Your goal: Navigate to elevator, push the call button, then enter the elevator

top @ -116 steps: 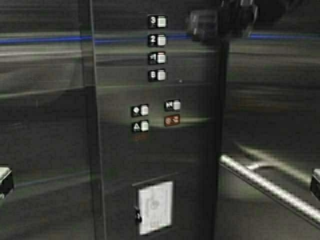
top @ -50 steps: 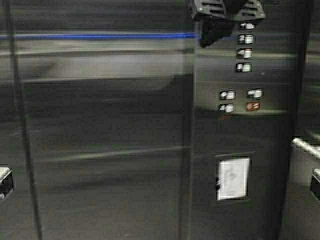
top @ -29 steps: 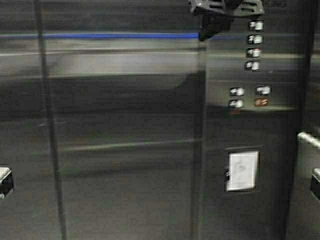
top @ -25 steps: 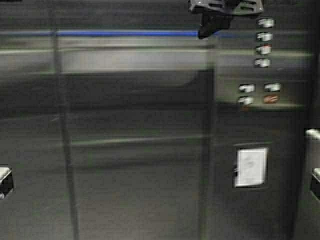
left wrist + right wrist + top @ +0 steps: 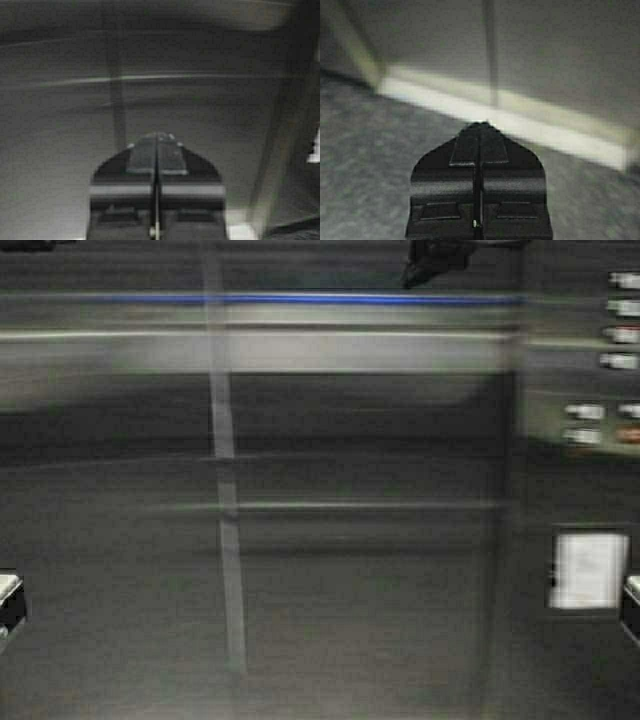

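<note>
I am inside the elevator (image 5: 350, 440), facing brushed steel panels with a vertical seam (image 5: 225, 490) left of centre. A blue streak of light (image 5: 300, 300) runs across the steel near the top. The call button is out of view. My left gripper (image 5: 156, 135) is shut and empty, pointing at the steel wall (image 5: 210, 110) and its seam (image 5: 117, 100). My right gripper (image 5: 481, 123) is shut and empty too, high over the speckled grey floor (image 5: 365, 150), pointing at the bright strip (image 5: 530, 125) at the wall's foot.
The cabin's floor-button panel (image 5: 615, 335) with a white notice card (image 5: 588, 570) sits at the far right edge. A dark part (image 5: 435, 258) hangs at the top. Bits of my arms show at the lower left (image 5: 8, 600) and lower right (image 5: 632, 605).
The robot has turned: the button panel slid from the middle to the right edge of the high view, the handrail left the view, and the seam came in from the left. Both arms moved round with the turn.
</note>
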Tool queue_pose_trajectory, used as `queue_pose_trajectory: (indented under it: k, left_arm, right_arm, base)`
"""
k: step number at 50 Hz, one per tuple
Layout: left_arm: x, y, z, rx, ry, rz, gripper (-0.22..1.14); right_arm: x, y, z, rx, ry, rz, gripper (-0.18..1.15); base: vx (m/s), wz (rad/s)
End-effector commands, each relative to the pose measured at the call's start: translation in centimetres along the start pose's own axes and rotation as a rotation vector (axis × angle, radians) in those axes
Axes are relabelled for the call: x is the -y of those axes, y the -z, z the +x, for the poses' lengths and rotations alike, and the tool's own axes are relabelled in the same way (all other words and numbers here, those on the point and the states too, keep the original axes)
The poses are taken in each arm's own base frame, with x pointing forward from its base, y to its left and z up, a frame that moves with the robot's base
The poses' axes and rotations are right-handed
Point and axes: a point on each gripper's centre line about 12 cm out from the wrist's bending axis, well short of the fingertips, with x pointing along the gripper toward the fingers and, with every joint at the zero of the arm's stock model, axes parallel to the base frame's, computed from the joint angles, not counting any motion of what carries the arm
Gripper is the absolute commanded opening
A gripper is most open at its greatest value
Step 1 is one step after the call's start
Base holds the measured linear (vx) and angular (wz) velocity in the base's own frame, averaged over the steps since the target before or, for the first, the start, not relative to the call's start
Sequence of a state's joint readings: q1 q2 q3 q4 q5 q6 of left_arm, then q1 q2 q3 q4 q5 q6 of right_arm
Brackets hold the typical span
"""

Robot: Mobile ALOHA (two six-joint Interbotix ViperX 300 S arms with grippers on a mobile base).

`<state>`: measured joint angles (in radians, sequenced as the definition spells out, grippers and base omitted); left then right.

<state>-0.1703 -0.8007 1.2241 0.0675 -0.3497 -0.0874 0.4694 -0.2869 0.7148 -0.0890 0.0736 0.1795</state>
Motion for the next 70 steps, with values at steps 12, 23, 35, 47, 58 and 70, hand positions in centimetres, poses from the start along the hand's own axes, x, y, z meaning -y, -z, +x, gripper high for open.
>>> queue_pose_trajectory:
  k: [12,23,35,47,58,70]
  left_arm:
    - [0.0,-1.1,0.4,0.026,-0.001,0.007,0.03]
    - [0.0,-1.1,0.4,0.026,-0.001,0.007,0.03]
    - [0.0,-1.0,0.4,0.026,-0.001,0.000,0.03]
    - [0.0,-0.8,0.3,0.020,-0.001,-0.001,0.03]
    - [0.0,-1.0,0.1,0.031,-0.001,-0.006,0.03]
    - [0.0,-1.0,0.1,0.029,-0.001,-0.009,0.03]
  right_arm:
    - [-0.2,-1.3,-2.2,0.109,-0.016,-0.005,0.05]
    - [-0.3,-1.8,-3.3,0.177,-0.027,-0.007,0.05]
    - [-0.4,-1.8,-3.8,0.265,-0.046,-0.005,0.05]
    - [-0.4,-1.0,-3.3,0.291,-0.055,-0.007,0.05]
    - [-0.4,-0.9,-3.3,0.287,-0.054,-0.008,0.05]
    - [-0.4,-0.9,-3.3,0.288,-0.054,-0.008,0.05]
  base:
    - [-0.08,0.34]
    - [-0.07,0.22]
    - [-0.01,0.01]
    - [0.02,-0.05]
    - [0.00,0.00]
    - [0.00,0.00]
